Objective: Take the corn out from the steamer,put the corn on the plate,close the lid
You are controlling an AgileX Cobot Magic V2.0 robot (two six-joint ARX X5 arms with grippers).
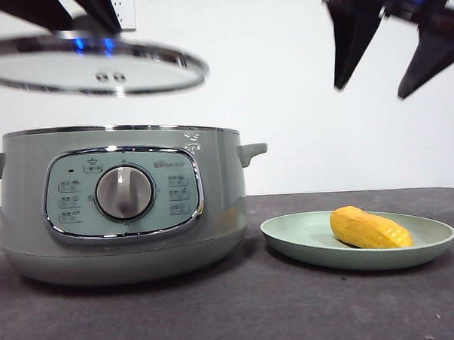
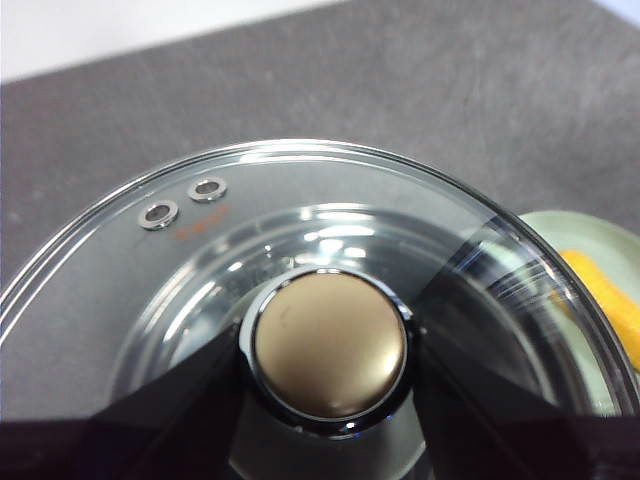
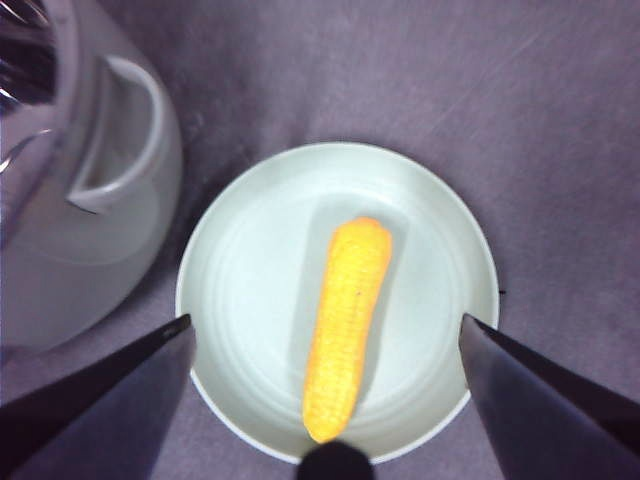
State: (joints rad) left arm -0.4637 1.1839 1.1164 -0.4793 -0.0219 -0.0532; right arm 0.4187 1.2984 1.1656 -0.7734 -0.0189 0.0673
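Left gripper (image 2: 330, 400) jaws clamped on the lid's knob (image 2: 331, 343), one black jaw each side of it, holding the lid (image 1: 93, 69) in the air above the steamer (image 1: 119, 201), not touching the rim; in the front view the lid hangs slightly tilted and sits a bit off toward the steamer's outer side rather than dead centre. Right gripper (image 3: 325, 330) jaws wide apart, empty, hovering over the plate (image 3: 250, 260) with the corn (image 3: 345, 325) directly under it, well clear of both. Corn lies flat inside the plate, lengthways, one tapered end near the plate's rim, not touching the steamer. Plate sits on the dark table (image 1: 241, 312) just beside the steamer, on the side by the steamer's small handle (image 3: 120, 135); the plate rim and steamer base are close, can't tell if they touch. Judgement: corn steps look done, only closing the lid is left. Risks from here: lid lowered while off-centre or tilted, so the steel rim catches the pot edge and seats crooked or slides off; the knob is smooth and round, so the grip could slip or the lid swing if the descent is fast; releasing before the lid is seated would drop glass on the pot. Right arm stays low-risk if it lifts straight, but a sideways sweep could clip the plate.
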